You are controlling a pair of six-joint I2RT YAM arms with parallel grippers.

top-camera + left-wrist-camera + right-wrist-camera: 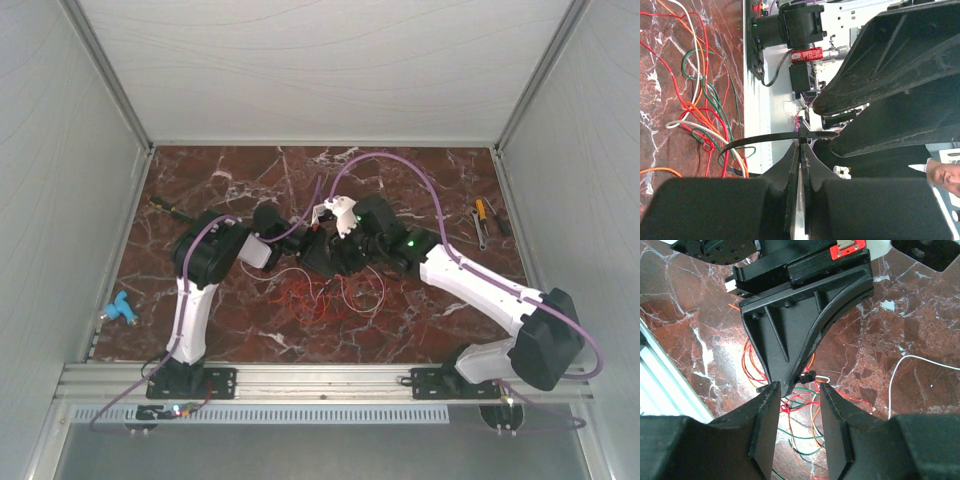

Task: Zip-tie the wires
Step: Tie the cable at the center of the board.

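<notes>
The wires point(318, 297) lie in loose red, orange, white and green loops on the marble between the two arms. In the left wrist view my left gripper point(801, 146) is shut on the black zip tie point(765, 137) right by its head, and the strap curves left in a loop around the wires point(700, 100). My right gripper point(797, 386) hangs open just above the wires point(805, 410), its left fingertip almost touching the left gripper's finger point(785, 340). The zip tie head point(810, 376) sits just beyond the gap between the right jaws. Both grippers meet at the table's middle point(325, 245).
A yellow-handled screwdriver and other hand tools point(483, 220) lie at the right edge. A blue object point(118, 310) sits at the left edge, a dark tool point(170, 208) at the back left. Purple robot cables point(400, 165) arch over the back. An aluminium rail point(300, 380) bounds the front.
</notes>
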